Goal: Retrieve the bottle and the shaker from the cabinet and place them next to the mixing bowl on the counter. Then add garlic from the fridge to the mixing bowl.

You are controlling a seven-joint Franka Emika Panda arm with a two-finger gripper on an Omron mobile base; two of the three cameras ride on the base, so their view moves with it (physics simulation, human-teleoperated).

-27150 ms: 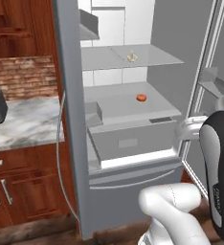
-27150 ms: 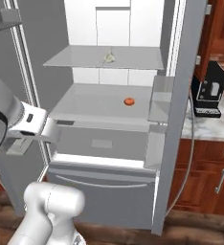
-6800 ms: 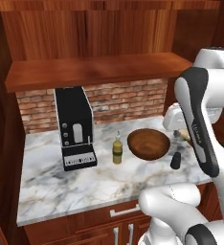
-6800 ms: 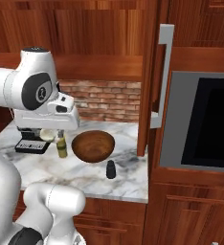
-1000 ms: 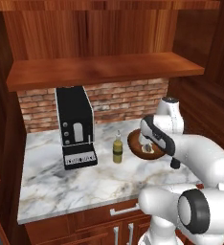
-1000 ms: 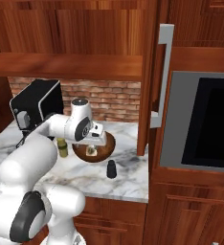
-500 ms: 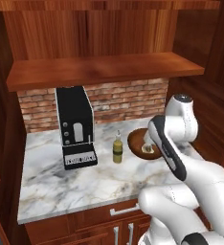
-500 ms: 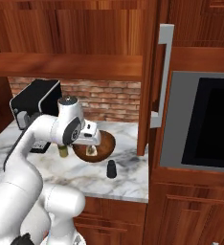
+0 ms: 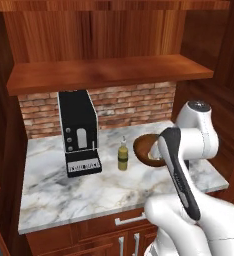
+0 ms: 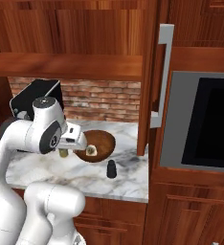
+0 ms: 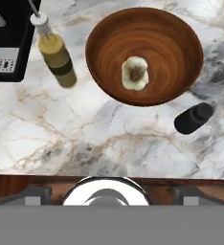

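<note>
Sitting in the wooden mixing bowl (image 11: 145,55) now, garlic (image 11: 134,73), oil bottle (image 11: 56,55) and shaker (image 11: 194,118) alongside (gripper (image 11: 106,190) spread empty) — looking finished.

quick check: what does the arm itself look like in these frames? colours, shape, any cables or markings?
The arm is glossy white, built from rounded, bulbous links. A dark grey disc caps the round joint in the right base view, and a black strip runs along the link nearest the left base camera. No loose cables and no readable markings show. The hand end is a white boxy block with small dark details.
</note>
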